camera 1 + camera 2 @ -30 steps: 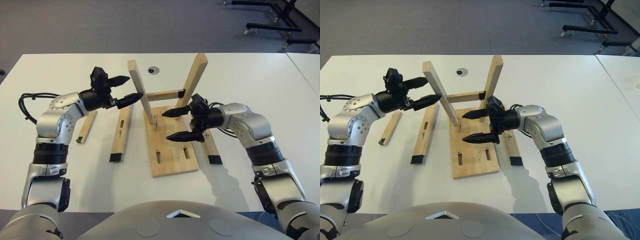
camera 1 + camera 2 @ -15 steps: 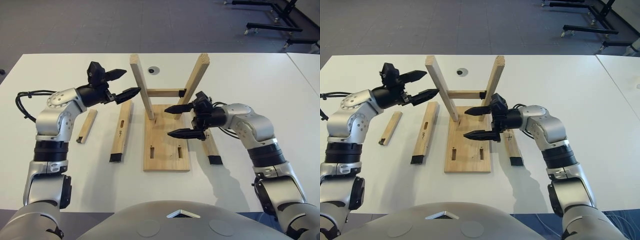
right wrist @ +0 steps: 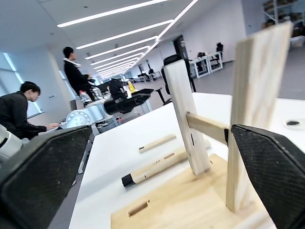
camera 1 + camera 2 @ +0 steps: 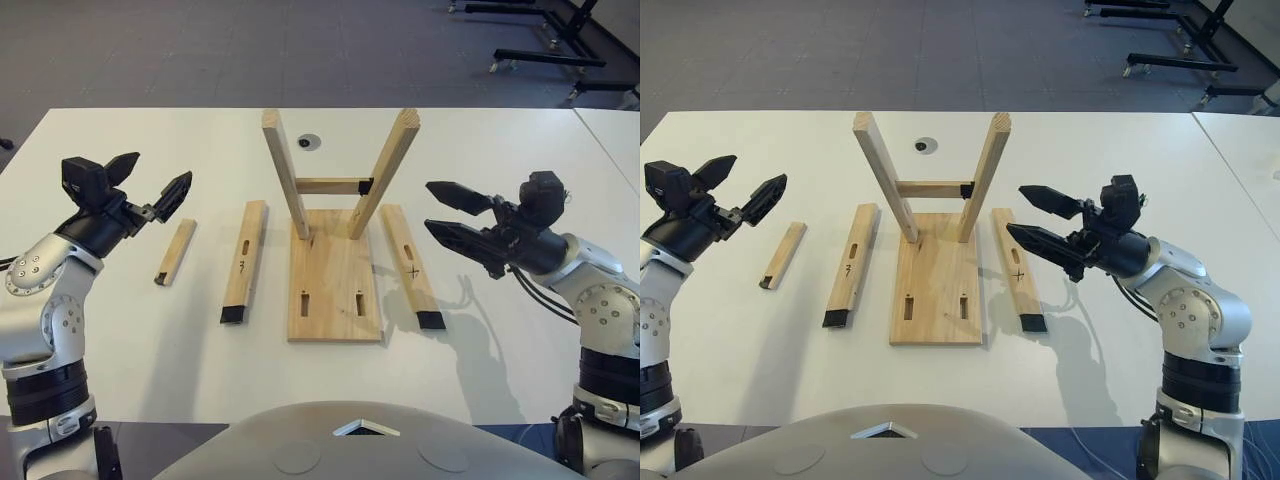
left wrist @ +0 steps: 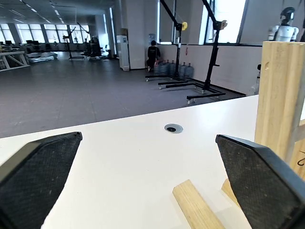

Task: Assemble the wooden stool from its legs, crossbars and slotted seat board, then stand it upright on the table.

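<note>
The slotted seat board (image 4: 335,290) lies flat mid-table. At its far end two wooden legs (image 4: 283,172) (image 4: 387,170) stand upright, leaning outward, joined by a crossbar (image 4: 330,186); nothing holds them. A loose leg (image 4: 244,262) lies left of the board and another loose leg (image 4: 410,266) right of it. A short crossbar (image 4: 175,252) lies farther left. My left gripper (image 4: 152,182) hovers open left of that crossbar. My right gripper (image 4: 432,206) hovers open right of the standing legs. In the right wrist view the leg frame (image 3: 189,119) stands between the pads (image 3: 43,176).
A round cable hole (image 4: 308,141) sits in the table (image 4: 150,340) behind the legs. A second table (image 4: 620,130) adjoins at the right. Black stand bases (image 4: 540,52) rest on the floor beyond. Bare tabletop lies near the front edge and both sides.
Both grippers have pulled back outward from the leg frame, left arm to the left, right arm to the right. The board now lies square and the frame stands alone.
</note>
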Available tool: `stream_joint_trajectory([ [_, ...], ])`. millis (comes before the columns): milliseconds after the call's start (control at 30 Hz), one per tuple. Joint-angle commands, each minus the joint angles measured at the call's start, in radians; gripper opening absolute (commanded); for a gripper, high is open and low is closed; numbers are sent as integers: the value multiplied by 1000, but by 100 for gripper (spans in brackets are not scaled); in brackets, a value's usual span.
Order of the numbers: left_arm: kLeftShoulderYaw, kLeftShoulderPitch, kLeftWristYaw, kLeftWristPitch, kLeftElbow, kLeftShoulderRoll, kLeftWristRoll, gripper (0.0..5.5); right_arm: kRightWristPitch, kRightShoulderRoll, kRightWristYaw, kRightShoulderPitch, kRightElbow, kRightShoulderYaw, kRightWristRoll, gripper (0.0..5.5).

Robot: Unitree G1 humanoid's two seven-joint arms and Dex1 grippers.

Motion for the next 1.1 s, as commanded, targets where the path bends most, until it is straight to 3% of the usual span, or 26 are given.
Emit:
stream_joint_trajectory([
  [33, 5, 158, 94, 106, 3, -61, 8, 514, 4, 6, -36, 79, -57, -5, 10, 540],
  [267, -46, 215, 196, 166, 60, -99, 82, 514, -4, 46, -87, 135, -106, 36, 23, 540],
  [433, -111, 245, 145, 217, 98, -76, 94, 514, -1, 49, -109, 124, -111, 50, 31, 540],
  [633, -131, 304, 80, 240, 114, -33, 94, 411, -1, 50, -133, 138, -123, 79, 31, 540],
  [833, -259, 353, 80, 173, 161, 72, 263, 313, 1, 39, -139, 140, -124, 83, 42, 540],
  [1100, -291, 350, 71, 145, 173, 91, 266, 191, -7, 41, -134, 136, -120, 107, 32, 540],
])
